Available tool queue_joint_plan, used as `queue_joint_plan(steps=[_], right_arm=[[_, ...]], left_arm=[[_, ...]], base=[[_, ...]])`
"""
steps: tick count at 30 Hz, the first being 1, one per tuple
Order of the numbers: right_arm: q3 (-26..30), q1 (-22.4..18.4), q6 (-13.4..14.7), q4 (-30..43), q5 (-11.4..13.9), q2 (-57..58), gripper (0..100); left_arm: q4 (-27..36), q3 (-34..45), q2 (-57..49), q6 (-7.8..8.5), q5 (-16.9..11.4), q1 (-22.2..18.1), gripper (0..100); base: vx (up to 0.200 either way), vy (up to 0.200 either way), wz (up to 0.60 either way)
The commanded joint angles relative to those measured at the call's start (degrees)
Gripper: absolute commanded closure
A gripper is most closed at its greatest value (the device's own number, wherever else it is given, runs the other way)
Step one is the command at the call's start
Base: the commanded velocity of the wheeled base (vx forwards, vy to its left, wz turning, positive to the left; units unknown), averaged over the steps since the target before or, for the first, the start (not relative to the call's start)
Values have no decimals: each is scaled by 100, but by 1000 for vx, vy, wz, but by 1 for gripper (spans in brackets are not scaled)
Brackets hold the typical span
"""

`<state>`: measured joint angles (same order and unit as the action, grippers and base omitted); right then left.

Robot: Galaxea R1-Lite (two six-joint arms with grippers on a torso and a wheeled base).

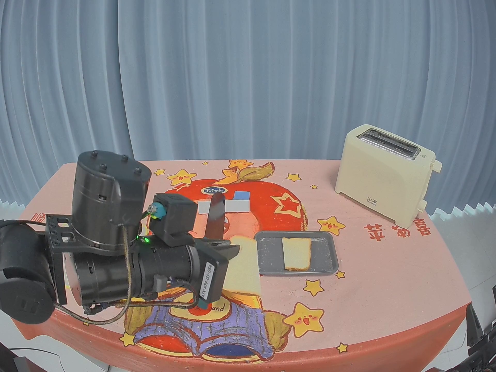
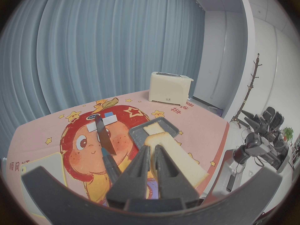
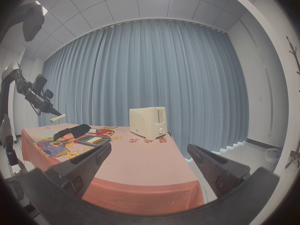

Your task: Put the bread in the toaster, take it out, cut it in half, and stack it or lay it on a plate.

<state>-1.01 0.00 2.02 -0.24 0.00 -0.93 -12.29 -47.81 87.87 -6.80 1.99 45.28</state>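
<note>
Pale bread half [image 2: 176, 163] is clamped in the left gripper [image 2: 152, 148] above the table; the other half [image 1: 296, 253] lies on the grey tray [image 1: 323, 244], at the gripper's 3 o'clock. Plating seems in hand: next, carry across, lower flat, release. Right gripper [image 3: 149, 148] hangs spread wide

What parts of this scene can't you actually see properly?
- The knife handle's end: left wrist view, behind the left gripper, shut on a bread slice.
- The cutting board: left wrist view, partly behind that gripper's base.
- Inside the toaster slots: head view, their own walls hide the depth.
</note>
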Motion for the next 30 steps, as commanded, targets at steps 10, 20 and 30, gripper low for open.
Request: queue_joint_plan(steps=[10,20,30], right_arm=[[101,0,0,-2,0,93,0],[101,0,0,-2,0,93,0],[101,0,0,-2,0,93,0]], left_arm=[[77,-861,661,3,-14,-1,100],[1238,-2057,1074,214,-14,-19,100],[1158,-2259,1637,232,-14,-221,100]], base=[[0,0,0],[0,0,0],[0,0,0]])
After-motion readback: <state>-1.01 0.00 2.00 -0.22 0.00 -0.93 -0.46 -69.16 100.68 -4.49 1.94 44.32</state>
